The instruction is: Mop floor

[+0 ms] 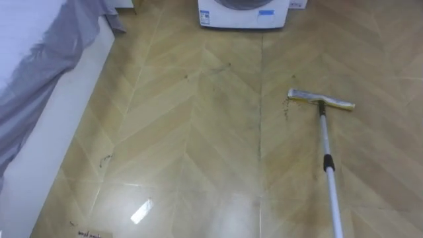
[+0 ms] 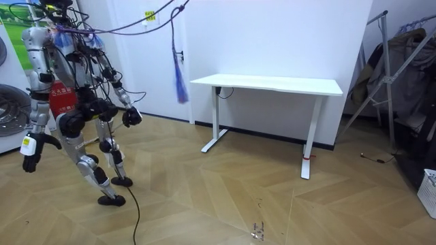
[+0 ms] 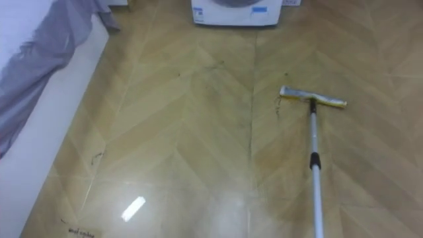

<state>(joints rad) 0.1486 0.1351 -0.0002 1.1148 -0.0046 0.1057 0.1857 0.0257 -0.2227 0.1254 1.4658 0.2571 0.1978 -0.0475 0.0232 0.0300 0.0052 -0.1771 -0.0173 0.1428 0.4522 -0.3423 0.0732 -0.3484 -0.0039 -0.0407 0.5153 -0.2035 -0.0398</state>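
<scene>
Currently, a stroke appears under way: the flat mop (image 1: 328, 162) lies on the floor (image 1: 198, 132) before the washing machine (image 1: 243, 16). Whether either hand (image 2: 129, 117) grips it cannot be told. Next, draw the mop back.

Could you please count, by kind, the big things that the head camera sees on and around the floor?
Mop: 1
Washing machine: 1
Bed: 1
Grey cloth: 1
Total: 4

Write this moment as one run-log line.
task: mop floor | mop head flat on floor beside dark specks | handle runs off lower right edge | washing machine ahead | grey cloth at left
</scene>
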